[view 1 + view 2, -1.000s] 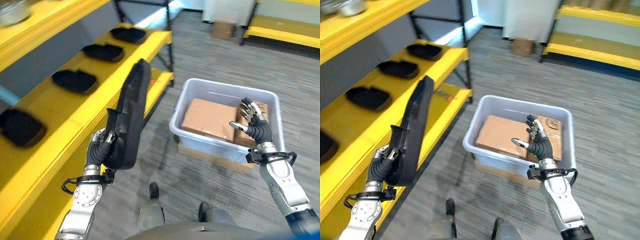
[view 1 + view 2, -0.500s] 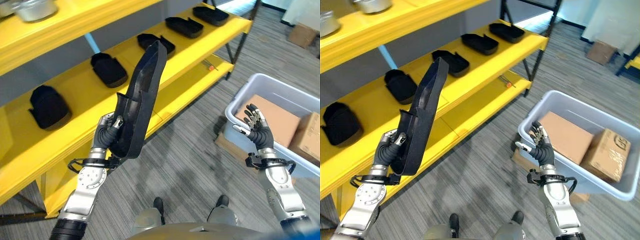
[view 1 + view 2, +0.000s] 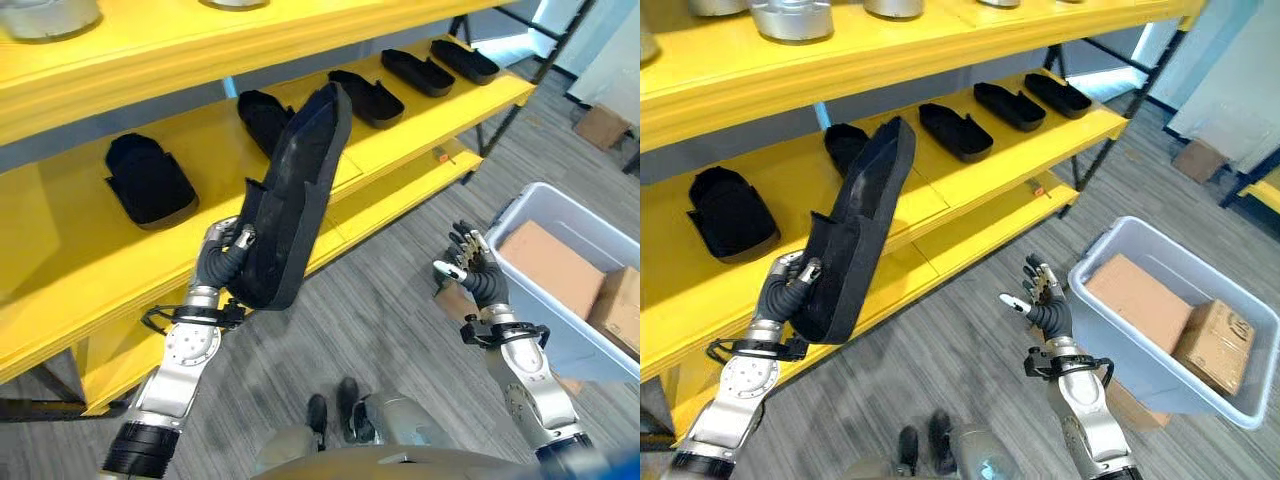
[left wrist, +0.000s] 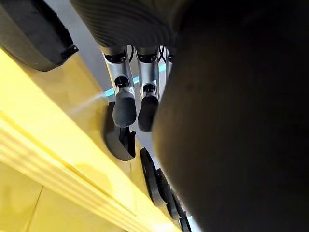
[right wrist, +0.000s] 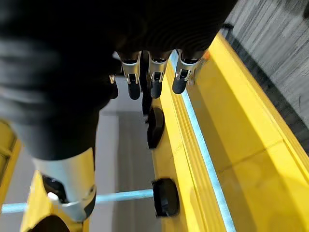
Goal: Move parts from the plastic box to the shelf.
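Fingers of the left hand (image 3: 222, 262) curl round the lower end of a long black moulded plastic part (image 3: 295, 195), raised on end before the yellow metal shelf (image 3: 60, 245); the right hand (image 3: 476, 278) hangs spread and empty.
Held only at its foot, the tall part could tip or strike the black parts (image 3: 150, 180) already lying on the shelf as it goes in. Beside the right hand, the pale grey plastic box (image 3: 1110, 330) holds two brown cardboard cartons (image 3: 1137, 296).

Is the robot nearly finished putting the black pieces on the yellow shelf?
Several black parts already lie on the yellow shelf. The left hand holds another black part up beside it, not yet placed. The right hand is open. The plastic box shows cardboard boxes.
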Robot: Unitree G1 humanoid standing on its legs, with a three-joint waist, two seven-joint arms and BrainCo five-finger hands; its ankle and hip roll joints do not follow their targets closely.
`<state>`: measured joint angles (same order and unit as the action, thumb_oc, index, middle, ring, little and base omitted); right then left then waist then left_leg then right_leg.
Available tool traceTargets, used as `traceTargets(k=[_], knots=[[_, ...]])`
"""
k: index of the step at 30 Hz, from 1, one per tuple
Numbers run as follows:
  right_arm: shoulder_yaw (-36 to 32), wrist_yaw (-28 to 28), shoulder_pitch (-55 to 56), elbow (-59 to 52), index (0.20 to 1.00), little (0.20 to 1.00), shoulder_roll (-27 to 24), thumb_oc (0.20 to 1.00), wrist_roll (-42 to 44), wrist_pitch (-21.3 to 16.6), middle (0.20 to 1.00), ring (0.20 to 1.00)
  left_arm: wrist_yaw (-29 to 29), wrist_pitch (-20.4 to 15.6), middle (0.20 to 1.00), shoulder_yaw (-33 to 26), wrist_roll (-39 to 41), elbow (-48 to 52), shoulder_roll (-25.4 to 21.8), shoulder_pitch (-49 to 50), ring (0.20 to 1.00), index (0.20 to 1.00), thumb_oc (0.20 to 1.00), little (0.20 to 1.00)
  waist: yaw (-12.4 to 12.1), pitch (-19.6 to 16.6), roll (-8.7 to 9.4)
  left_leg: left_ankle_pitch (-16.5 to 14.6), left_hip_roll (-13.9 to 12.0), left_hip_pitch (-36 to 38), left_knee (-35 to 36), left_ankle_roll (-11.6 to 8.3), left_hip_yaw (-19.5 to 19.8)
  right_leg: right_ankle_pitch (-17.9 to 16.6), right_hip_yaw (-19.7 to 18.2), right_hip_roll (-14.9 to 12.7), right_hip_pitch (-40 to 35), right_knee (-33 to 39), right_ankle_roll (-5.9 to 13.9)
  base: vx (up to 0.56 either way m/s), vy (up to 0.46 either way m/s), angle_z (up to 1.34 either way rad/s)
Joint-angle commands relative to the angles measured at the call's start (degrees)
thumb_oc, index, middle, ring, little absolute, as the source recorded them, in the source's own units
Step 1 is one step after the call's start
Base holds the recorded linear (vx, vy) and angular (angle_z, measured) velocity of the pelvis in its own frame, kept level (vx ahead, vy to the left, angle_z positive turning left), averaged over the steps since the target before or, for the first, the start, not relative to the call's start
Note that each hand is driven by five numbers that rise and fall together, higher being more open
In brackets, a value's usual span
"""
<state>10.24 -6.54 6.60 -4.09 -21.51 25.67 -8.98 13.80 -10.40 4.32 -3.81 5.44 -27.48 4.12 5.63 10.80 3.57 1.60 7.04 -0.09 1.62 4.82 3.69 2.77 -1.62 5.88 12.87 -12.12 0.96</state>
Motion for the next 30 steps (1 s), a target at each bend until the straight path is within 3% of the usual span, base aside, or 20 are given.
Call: traceTargets(k=[1, 4, 9, 10, 11, 12, 13, 15, 16, 17, 20, 21, 22, 24, 30], knots=[[-1.7, 1.0, -1.8, -2.2, 1.000, 1.000, -1.3, 1.000, 0.9, -3.1, 1.000, 1.000, 0.8, -4.3, 0.200, -3.4, 1.0, 6.7, -0.6, -0.2, 0.200, 0.200, 0.200, 0.200, 0.1, -0.9, -0.03, -1.5, -1.3, 1.5, 1.3, -2.38, -0.5, -2.7, 1.9, -2.6, -7.5, 6.0, 1.91, 0.05, -0.074, 0.49], [-1.7, 2.4, -1.0, -2.1, 1.000, 1.000, -1.2, 1.000, 1.5, -3.1, 1.000, 1.000, 0.1, -4.5, 0.200, -5.0, 1.3, 8.1, -0.5, 2.8, 0.200, 0.200, 0.200, 0.200, -0.8, -2.3, 0.01, -2.5, -1.4, 2.0, 0.4, -2.30, -0.9, -2.6, 2.7, -3.0, -10.2, 8.8, 1.41, 0.09, -0.122, 0.06], [-1.7, 2.5, -1.5, -2.3, 1.000, 1.000, -2.8, 1.000, 2.1, -3.4, 1.000, 1.000, -0.5, -4.8, 0.200, -5.0, 2.5, 8.6, -0.4, 3.3, 0.200, 0.200, 0.200, 0.200, -1.7, -0.5, 0.15, -6.1, -0.2, -3.1, -12.2, -4.38, -1.2, -2.6, 3.8, -4.1, -12.1, 11.1, 0.72, -0.02, -0.057, 0.11], [-2.3, 1.6, -2.4, -1.6, 1.000, 1.000, -3.8, 1.000, 2.0, -3.5, 1.000, 1.000, -0.7, -4.9, 0.200, -4.5, 3.3, 8.7, -0.3, 2.4, 0.200, 0.200, 0.200, 0.200, -2.1, 1.1, 0.34, -4.8, -0.5, -6.5, -17.6, -6.30, -2.6, -2.7, 4.7, -5.0, -12.6, 11.1, 0.09, -0.14, -0.012, 0.41], [-2.7, 1.3, -2.8, -1.5, 1.000, 1.000, -4.0, 1.000, 2.1, -3.6, 1.000, 1.000, -0.8, -4.8, 0.200, -4.7, 3.7, 8.9, -0.4, 2.1, 0.200, 0.200, 0.200, 0.200, -1.6, 1.4, 0.34, -5.7, -2.4, -7.4, -19.1, -6.35, -4.4, -2.7, 5.7, -5.4, -12.3, 10.7, -0.03, -0.13, -0.011, 0.41], [-2.6, 1.3, -3.0, -1.4, 1.000, 1.000, -4.0, 1.000, 2.1, -3.6, 1.000, 1.000, -0.9, -4.8, 0.200, -4.8, 3.8, 8.9, -0.4, 2.1, 0.200, 0.200, 0.200, 0.200, -1.6, 1.4, 0.19, -6.1, -2.6, -7.7, -19.7, -6.39, -4.5, -2.6, 5.7, -5.3, -12.2, 10.6, -0.07, -0.06, 0.013, 0.47], [-3.3, 0.9, -2.9, -1.6, 1.000, 1.000, -4.1, 1.000, 1.9, -3.7, 1.000, 1.000, -0.9, -4.8, 0.200, -5.4, 3.6, 9.3, -0.7, 2.7, 0.200, 0.200, 0.200, 0.200, -0.9, 1.2, 1.20, -7.5, -8.1, -7.5, -20.9, -5.38, -8.2, -2.6, 6.7, -7.2, -12.2, 10.2, 0.22, -0.02, 0.046, 0.76], [-3.2, 0.8, -2.3, -1.5, 1.000, 1.000, -3.8, 1.000, 1.9, -3.4, 1.000, 1.000, -0.6, -4.8, 0.200, -6.3, 3.8, 9.3, -0.7, 3.5, 0.200, 0.200, 0.200, 0.200, -1.1, 0.8, 1.31, -8.2, -12.4, -5.9, -19.3, -5.07, -8.7, -1.9, 7.2, -8.2, -12.4, 9.9, 0.72, 0.01, 0.090, 0.86], [-3.2, 0.9, -1.8, -1.6, 1.000, 1.000, -3.6, 1.000, 1.9, -3.4, 1.000, 1.000, -0.1, -4.8, 0.200, -6.6, 4.2, 9.4, -0.5, 3.6, 0.200, 0.200, 0.200, 0.200, -0.7, 0.4, 1.38, -6.0, -16.2, -5.3, -17.1, -5.75, -8.7, -1.5, 7.9, -9.4, -12.4, 9.6, 1.09, 0.06, 0.283, 0.45], [-4.4, 0.0, 0.1, -1.5, 1.000, 1.000, -4.0, 1.000, 1.7, -3.4, 1.000, 1.000, 0.1, -4.6, 0.200, -6.3, 5.0, 9.6, -0.2, 3.1, 0.200, 0.200, 0.200, 0.200, 0.3, -0.2, -0.21, 4.9, -26.4, -3.5, -6.4, -9.38, -11.4, 0.3, 10.6, -11.2, -11.8, 8.6, 2.07, 0.07, 0.327, 0.60], [-5.5, -0.9, 1.3, -1.2, 1.000, 1.000, -4.3, 1.000, 1.2, -3.6, 1.000, 1.000, 0.5, -4.7, 0.200, -5.9, 5.0, 9.3, -0.1, 2.3, 0.200, 0.200, 0.200, 0.200, 0.3, -0.2, -1.85, 11.8, -30.4, -2.2, 0.8, -12.86, -11.6, 1.6, 11.6, -12.5, -12.0, 6.8, 3.37, 0.10, 0.283, 0.89], [-5.7, -1.2, 1.6, -1.1, 1.000, 1.000, -4.2, 1.000, 1.1, -3.6, 1.000, 1.000, 0.8, -4.8, 0.200, -6.0, 5.1, 9.3, 0.1, 2.3, 0.200, 0.200, 0.200, 0.200, -0.2, -0.2, -2.22, 12.0, -30.6, -1.9, 0.6, -13.38, -9.7, 1.7, 11.2, -13.1, -12.1, 6.3, 3.79, 0.14, 0.241, 0.11], [-5.9, -1.1, 1.5, -1.0, 1.000, 1.000, -4.1, 1.000, 0.8, -3.6, 1.000, 1.000, 0.7, -4.9, 0.200, -5.9, 5.3, 9.1, 0.4, 2.3, 0.200, 0.200, 0.200, 0.200, -0.5, -0.1, -2.64, 8.8, -29.6, -2.1, -1.3, -13.12, -7.9, 2.1, 11.0, -14.0, -12.6, 5.4, 4.34, 0.15, 0.216, -0.17], [-6.1, -1.0, 1.5, -0.6, 1.000, 1.000, -3.3, 1.000, 0.8, -3.5, 1.000, 1.000, 0.1, -4.9, 0.200, -5.7, 5.3, 9.0, 0.1, 2.0, 0.200, 0.200, 0.200, 0.200, -0.2, -0.7, -3.18, 5.4, -28.1, -2.8, -3.5, -13.69, -9.5, 1.6, 11.3, -16.2, -14.5, 4.9, 5.22, 0.22, 0.317, -0.12], [-4.7, -0.6, 1.1, -0.7, 1.000, 1.000, -0.6, 1.000, 1.0, -2.5, 1.000, 1.000, 1.0, -5.0, 0.200, -5.9, 4.0, 9.3, -2.8, 0.8, 0.200, 0.200, 0.200, 0.200, -2.4, -1.1, -0.68, 0.0, -21.1, -4.6, -8.2, -12.00, -10.3, -3.1, 13.0, -23.0, -17.7, 7.8, 8.96, 0.11, 0.272, 0.31]])
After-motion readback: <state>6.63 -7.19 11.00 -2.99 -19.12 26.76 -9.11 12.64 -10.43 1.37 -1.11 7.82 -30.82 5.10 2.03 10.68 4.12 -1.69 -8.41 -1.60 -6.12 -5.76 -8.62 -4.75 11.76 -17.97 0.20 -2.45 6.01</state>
